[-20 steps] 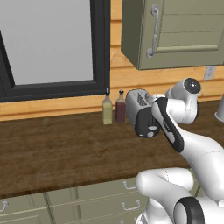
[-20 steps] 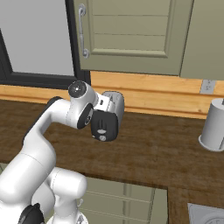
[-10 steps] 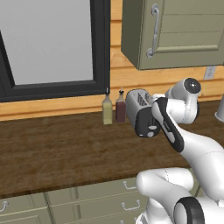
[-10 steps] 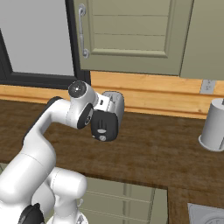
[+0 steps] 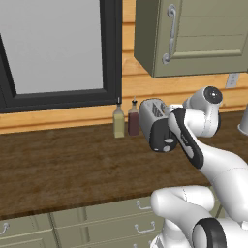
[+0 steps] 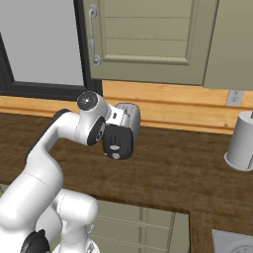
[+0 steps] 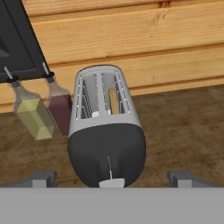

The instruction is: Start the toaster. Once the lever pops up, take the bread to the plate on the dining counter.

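Observation:
The toaster (image 7: 106, 131) stands on the dark wood counter against the wall, its black end face and lever (image 7: 111, 183) toward me. A thin tan edge of the bread (image 7: 112, 101) shows in its right slot. My gripper (image 7: 112, 179) is open, one fingertip (image 7: 41, 178) far to each side of the end face, touching nothing. From the base views, the white hand (image 5: 162, 136) hovers just in front of the toaster (image 5: 151, 110), which shows beside the hand in the right base view (image 6: 129, 114). The plate and the dining counter are out of view.
Two slim bottles stand left of the toaster, one yellow-olive (image 5: 118, 124) and one maroon (image 5: 133, 120). A paper towel roll sits at the counter's right. Olive wall cabinets (image 6: 148, 39) hang above, and a dark-framed window (image 5: 58, 48) lies to the left.

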Available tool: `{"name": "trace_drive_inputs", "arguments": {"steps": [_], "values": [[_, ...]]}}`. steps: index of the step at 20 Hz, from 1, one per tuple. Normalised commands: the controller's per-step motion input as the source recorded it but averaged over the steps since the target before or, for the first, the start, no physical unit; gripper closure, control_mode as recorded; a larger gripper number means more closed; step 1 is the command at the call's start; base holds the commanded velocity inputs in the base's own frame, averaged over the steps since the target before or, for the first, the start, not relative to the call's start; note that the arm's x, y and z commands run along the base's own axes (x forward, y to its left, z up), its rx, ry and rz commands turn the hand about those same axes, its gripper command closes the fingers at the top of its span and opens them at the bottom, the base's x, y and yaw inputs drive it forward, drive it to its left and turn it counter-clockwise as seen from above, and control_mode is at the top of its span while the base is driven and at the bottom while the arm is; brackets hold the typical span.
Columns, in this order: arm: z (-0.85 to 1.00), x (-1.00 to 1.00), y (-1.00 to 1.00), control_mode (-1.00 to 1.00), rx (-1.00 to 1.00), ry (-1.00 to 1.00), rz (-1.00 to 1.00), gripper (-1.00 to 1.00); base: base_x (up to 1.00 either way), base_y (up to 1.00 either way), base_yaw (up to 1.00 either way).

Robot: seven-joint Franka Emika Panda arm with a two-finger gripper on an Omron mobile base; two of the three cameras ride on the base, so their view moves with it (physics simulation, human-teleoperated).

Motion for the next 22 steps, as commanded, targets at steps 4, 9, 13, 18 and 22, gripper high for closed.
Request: {"name": "trace_drive_inputs", "arguments": {"steps": [4, 9, 13, 18, 22], "values": [[0.0, 0.0, 0.0, -1.0, 0.0, 0.0, 0.0, -1.0, 0.0, 0.0, 0.0], [0.0, 0.0, 0.0, -1.0, 0.0, 0.0, 0.0, -1.0, 0.0, 0.0, 0.0], [0.0, 0.0, 0.0, -1.0, 0.0, 0.0, 0.0, -1.0, 0.0, 0.0, 0.0], [0.0, 0.0, 0.0, -1.0, 0.0, 0.0, 0.0, -1.0, 0.0, 0.0, 0.0], [0.0, 0.0, 0.0, -1.0, 0.0, 0.0, 0.0, -1.0, 0.0, 0.0, 0.0]]}}
